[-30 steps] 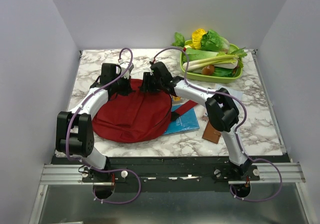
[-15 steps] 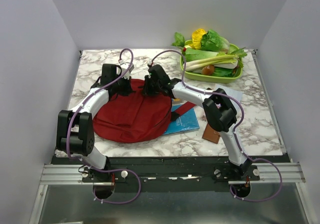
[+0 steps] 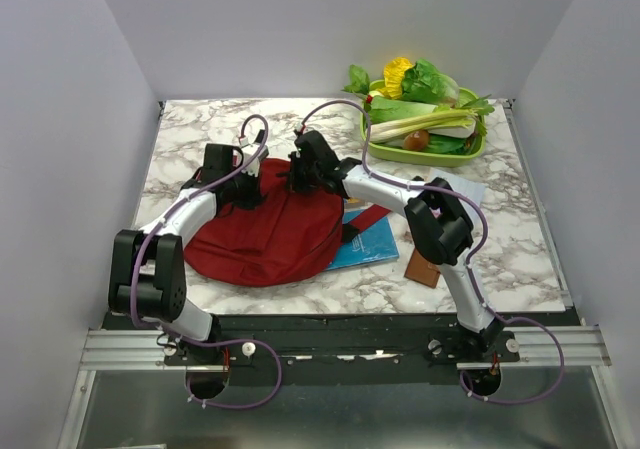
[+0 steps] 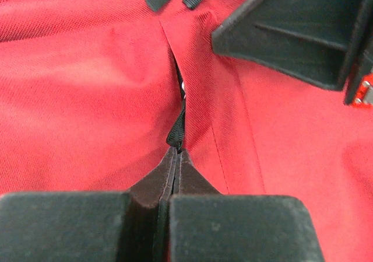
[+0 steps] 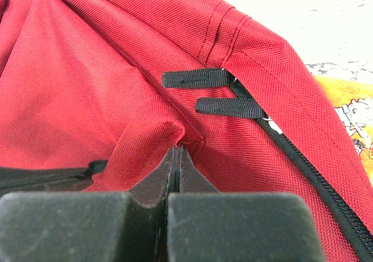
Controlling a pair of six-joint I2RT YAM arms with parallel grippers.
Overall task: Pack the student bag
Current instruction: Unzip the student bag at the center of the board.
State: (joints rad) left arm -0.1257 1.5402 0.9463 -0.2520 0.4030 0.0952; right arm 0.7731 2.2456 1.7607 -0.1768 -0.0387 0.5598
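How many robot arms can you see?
2. The left arm's gripper holds the red bag's black zip pull; the right arm's gripper pinches its fabric. None hidden.

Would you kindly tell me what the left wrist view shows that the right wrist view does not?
Left wrist only: the left end effector shut on a black webbing zip pull. Right wrist only: the right end effector pinching a fabric fold, a black zipper, an orange printed cover. Both: the dark red fabric backpack and two black webbing tabs.

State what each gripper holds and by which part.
On the student bag, left gripper pinches a black zip pull; right gripper pinches a red fabric fold.
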